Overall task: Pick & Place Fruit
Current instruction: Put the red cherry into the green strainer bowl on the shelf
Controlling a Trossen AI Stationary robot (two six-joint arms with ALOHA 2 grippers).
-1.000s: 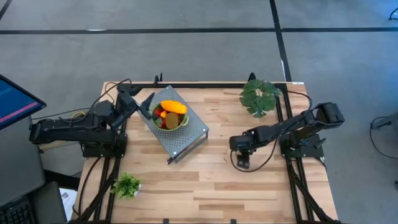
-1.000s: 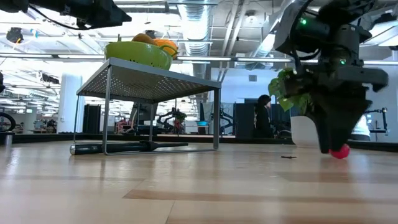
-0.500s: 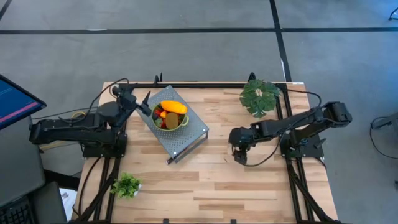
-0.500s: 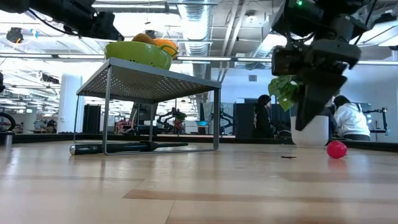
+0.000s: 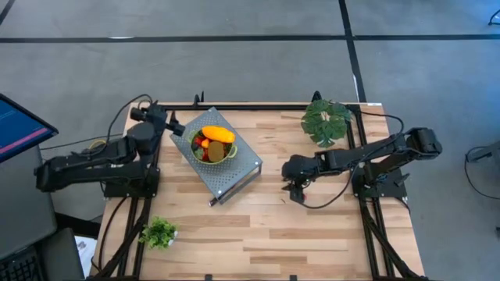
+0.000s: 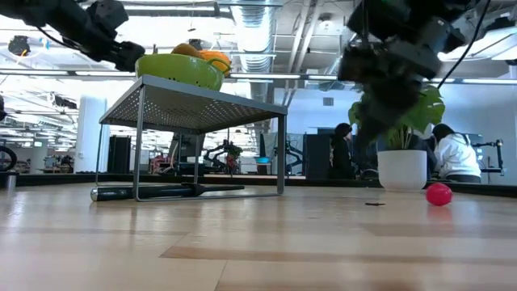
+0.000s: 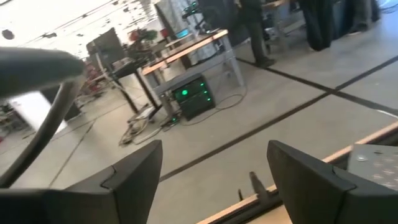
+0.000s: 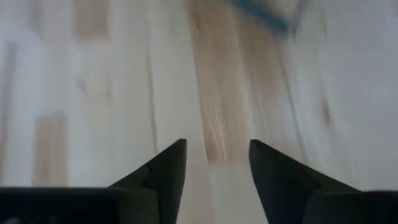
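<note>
Right gripper (image 8: pixel 212 163) has lifted off the red ball (image 6: pixel 438 194), jaws empty.

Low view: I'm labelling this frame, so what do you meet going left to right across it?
Left gripper → green bowl of fruit on the metal stand → right gripper → white plant pot → red ball.

Right gripper (image 6: pixel 380 121) motion-blurred in low view. Fruit in the green bowl (image 6: pixel 179 71) mostly hidden behind its rim there. Small dark speck (image 6: pixel 373 204) on desk unidentifiable.
</note>
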